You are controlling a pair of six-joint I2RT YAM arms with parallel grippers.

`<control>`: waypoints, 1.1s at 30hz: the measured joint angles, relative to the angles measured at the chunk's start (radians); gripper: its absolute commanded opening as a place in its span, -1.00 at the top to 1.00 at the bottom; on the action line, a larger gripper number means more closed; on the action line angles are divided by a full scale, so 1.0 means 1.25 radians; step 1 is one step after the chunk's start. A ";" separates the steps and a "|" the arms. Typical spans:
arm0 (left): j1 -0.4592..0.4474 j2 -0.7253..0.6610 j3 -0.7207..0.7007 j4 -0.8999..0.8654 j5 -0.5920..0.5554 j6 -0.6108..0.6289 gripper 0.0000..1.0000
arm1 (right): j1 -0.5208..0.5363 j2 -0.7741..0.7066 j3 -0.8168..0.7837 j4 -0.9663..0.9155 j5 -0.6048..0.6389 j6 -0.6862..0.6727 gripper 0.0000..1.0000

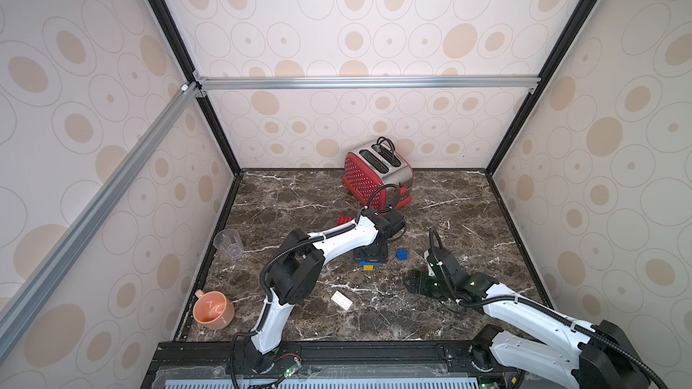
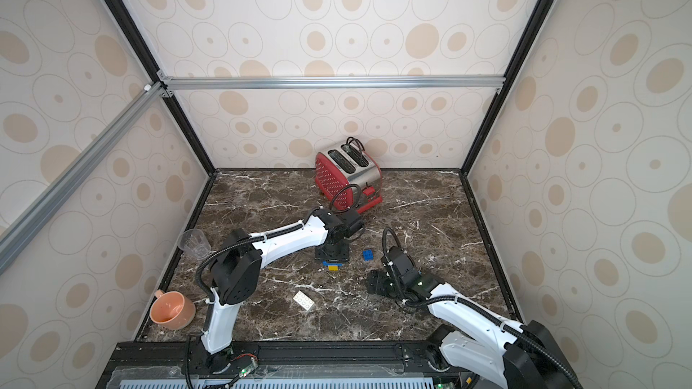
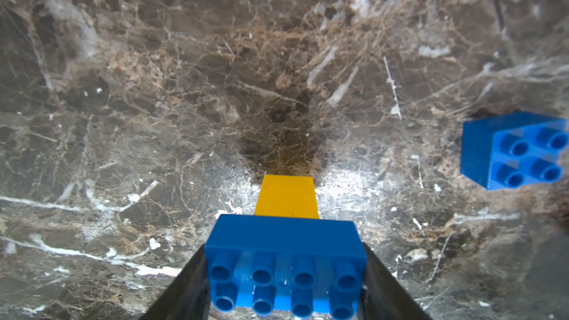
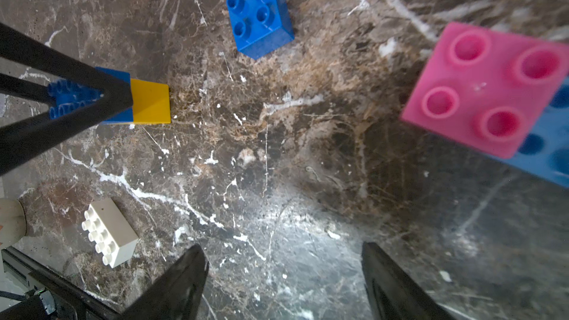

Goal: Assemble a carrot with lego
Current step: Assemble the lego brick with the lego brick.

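My left claw is clamped on the blue eight-stud brick, one finger against each short end. That puts the brick's long axis straight across from finger to finger. Under it sits the narrower yellow brick, and the two together are the tip of the carrot, standing near the middle of the surface. The stack is upright, yellow end down and studs up toward my wrist. The yellow looks to rest on the surface, though I cannot be sure it touches.

I judge the build to be early: two layers joined, the rest loose. My right claw hangs wide and empty over bare surface, apart from the stack. The white brick lies studs up nearer the front edge, and a small blue four-stud brick sits near the stack. A pink brick rides on a pale blue brick, and a red brick shows behind my left arm.

Next, I think, my right claw should take the white brick by its long sides and line it up with the blue one. It must come straight down between my left fingers while I hold the stack steady.
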 measured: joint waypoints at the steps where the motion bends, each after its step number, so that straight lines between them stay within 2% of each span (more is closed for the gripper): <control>1: 0.000 0.000 0.000 0.000 0.000 -0.004 -0.05 | 0.000 -0.001 0.000 0.000 0.001 0.000 -0.66; 5: 0.001 0.000 0.000 0.000 0.000 -0.016 -0.24 | 0.000 -0.002 0.000 0.000 0.002 0.000 -0.66; 17: 0.016 0.015 -0.003 0.001 -0.035 -0.023 -0.61 | 0.000 -0.006 0.000 0.000 0.005 0.000 -0.66; 22: 0.019 0.015 -0.002 -0.001 -0.049 -0.017 -0.98 | 0.000 -0.008 0.000 0.000 0.005 0.000 -0.66; 28: 0.005 -0.009 -0.001 -0.018 -0.075 0.019 -0.99 | 0.000 -0.008 0.000 -0.001 0.005 -0.001 -0.67; 33: -0.030 -0.098 -0.029 -0.043 -0.110 0.085 -0.98 | 0.000 -0.018 0.000 -0.009 0.002 -0.001 -0.67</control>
